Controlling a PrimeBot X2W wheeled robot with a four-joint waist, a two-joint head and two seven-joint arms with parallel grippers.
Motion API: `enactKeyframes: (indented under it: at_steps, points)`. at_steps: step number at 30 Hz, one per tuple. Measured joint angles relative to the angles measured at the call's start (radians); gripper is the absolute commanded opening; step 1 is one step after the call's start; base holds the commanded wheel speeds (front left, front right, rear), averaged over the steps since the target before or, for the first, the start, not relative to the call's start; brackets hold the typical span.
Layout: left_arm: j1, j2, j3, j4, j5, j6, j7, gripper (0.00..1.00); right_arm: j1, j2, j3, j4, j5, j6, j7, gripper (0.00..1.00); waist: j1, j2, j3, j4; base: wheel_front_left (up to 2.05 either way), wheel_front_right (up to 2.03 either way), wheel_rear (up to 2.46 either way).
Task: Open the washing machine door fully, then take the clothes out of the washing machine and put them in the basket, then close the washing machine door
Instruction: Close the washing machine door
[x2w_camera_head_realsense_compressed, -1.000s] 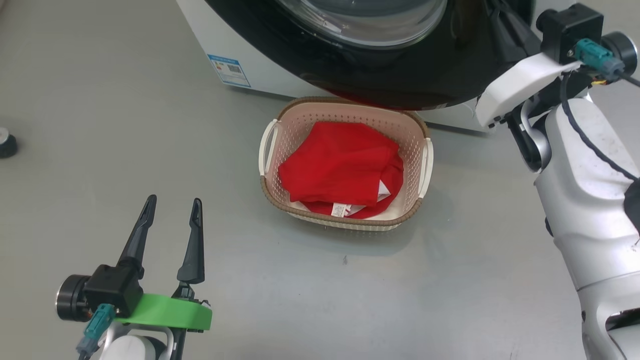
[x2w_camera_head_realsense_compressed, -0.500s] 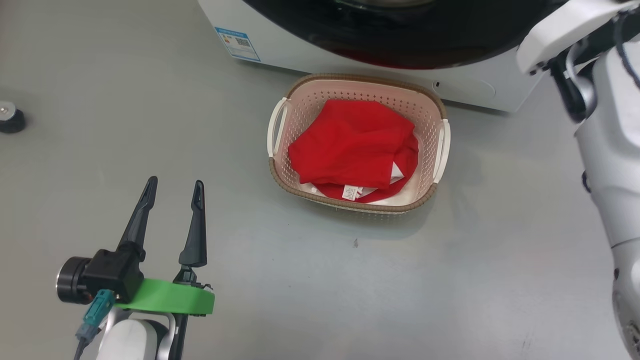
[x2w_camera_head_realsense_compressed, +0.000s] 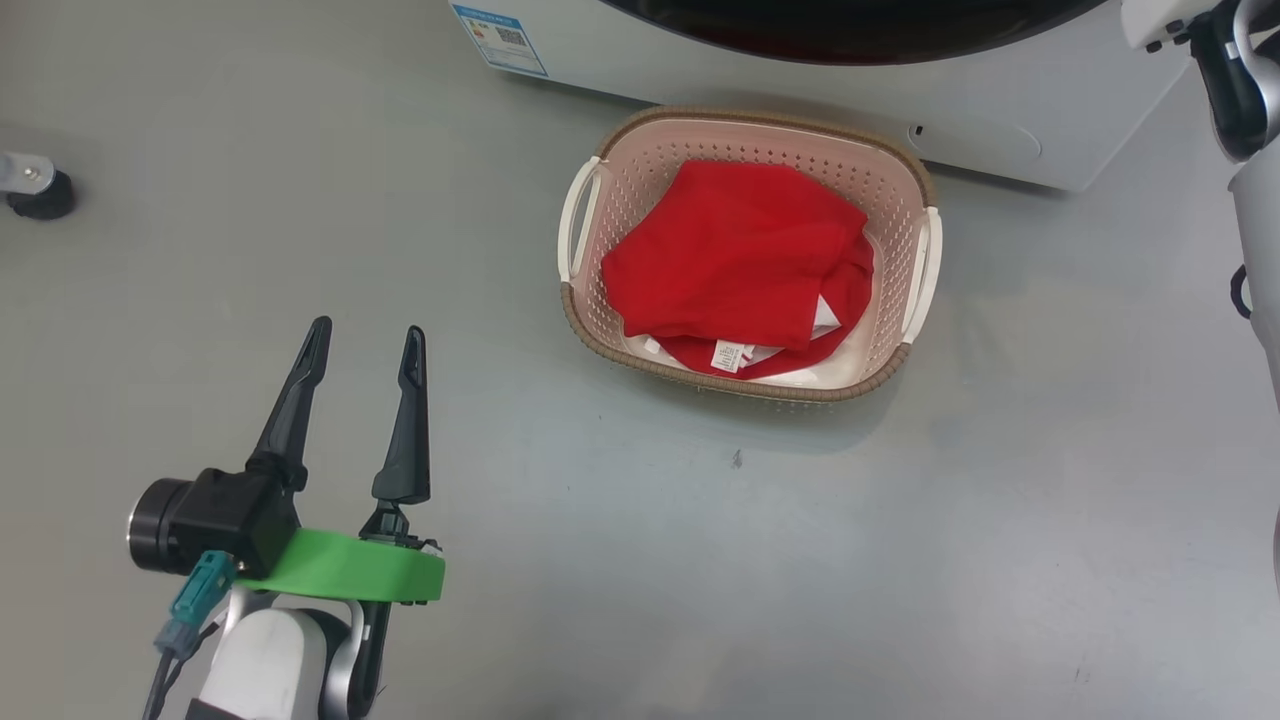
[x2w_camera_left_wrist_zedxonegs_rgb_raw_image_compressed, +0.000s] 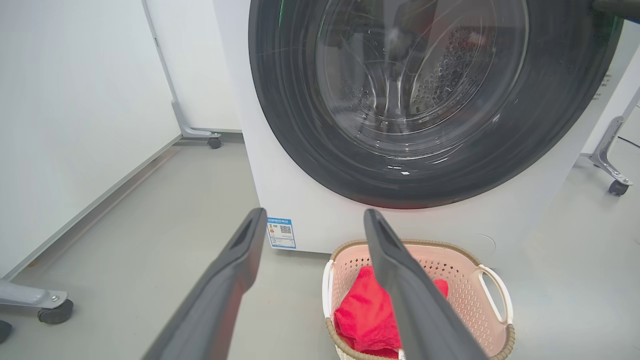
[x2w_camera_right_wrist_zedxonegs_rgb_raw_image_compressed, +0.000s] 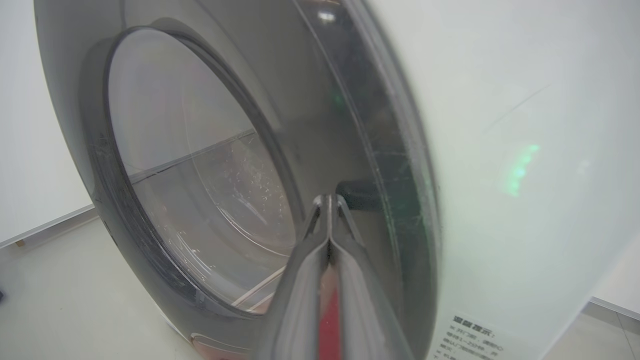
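Dark fingers spread wide and holding nothing, the left pincer (x2w_camera_head_realsense_compressed: 366, 332) hovers high over the grey floor (x2w_camera_head_realsense_compressed: 700, 600), parked clear, I judge, because its share of the job is done. Just beyond, the basket (x2w_camera_head_realsense_compressed: 750, 386) sits on the floor right before the washing machine (x2w_camera_head_realsense_compressed: 1080, 110), close so the drop is short, and the red clothes (x2w_camera_head_realsense_compressed: 740, 250) lie bundled inside it. Farthest off, the right pincer (x2w_camera_right_wrist_zedxonegs_rgb_raw_image_compressed: 328, 200), pressed together and empty, seems to push at the black rim of the door (x2w_camera_left_wrist_zedxonegs_rgb_raw_image_compressed: 420, 90), which looks flat against the machine, though I cannot tell whether it is latched.
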Motion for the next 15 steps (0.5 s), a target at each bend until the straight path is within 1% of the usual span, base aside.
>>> enactKeyframes:
  at_steps: [8,15]
  points:
    - [-0.016,-0.001,-0.003,0.001,0.000,0.001,0.000,1.00,-0.018,0.013,-0.009,0.044,0.010,0.000,-0.024,0.00,0.0000,0.0000,0.013,0.008,0.00,0.00,0.00]
    - [-0.018,-0.001,0.001,0.008,0.000,0.011,0.000,1.00,-0.021,0.017,0.029,0.072,0.001,0.000,-0.049,0.00,0.0000,0.0000,0.004,0.002,0.00,0.00,0.00]
